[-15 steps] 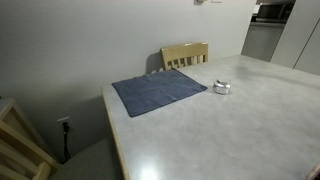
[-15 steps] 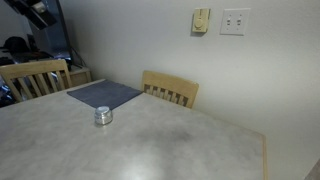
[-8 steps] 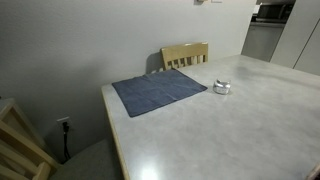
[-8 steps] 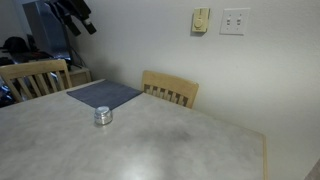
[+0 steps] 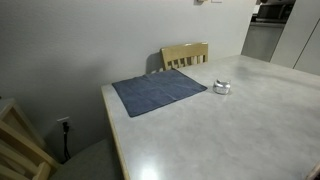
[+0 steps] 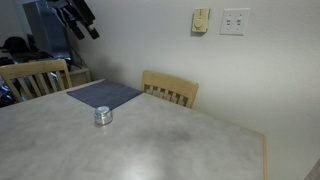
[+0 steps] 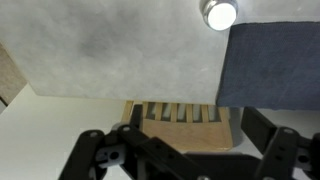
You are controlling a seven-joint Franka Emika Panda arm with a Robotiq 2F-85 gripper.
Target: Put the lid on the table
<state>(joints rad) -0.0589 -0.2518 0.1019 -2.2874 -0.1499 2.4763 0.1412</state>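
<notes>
I have the arm (image 6: 72,14) high up in an exterior view, well above the table (image 6: 190,140) and over its far side. Its dark links slant downward and the wrist end is tilted toward the tabletop.

In the wrist view the tool (image 7: 185,156) comes in from the bottom edge. Its fingers (image 7: 90,152) are spread wide to either side, and between them I see only the scene below, so it is holding nothing. From there I look straight down on the pale marbled top and on the slatted back of a wooden chair (image 7: 180,118) pushed against the table's edge.

The lid (image 7: 219,13) shows as a small bright silvery disc at the top of the wrist view, well away from the tool. It is just beside the edge of the dark blue cloth (image 7: 270,65). In both exterior views it is part of a small round silvery container (image 5: 221,87) standing upright on the bare table, just off a corner of the cloth. At this size I cannot tell where the lid ends and the container begins. The cloth lies flat near the table's edge in front of the chair.
</notes>
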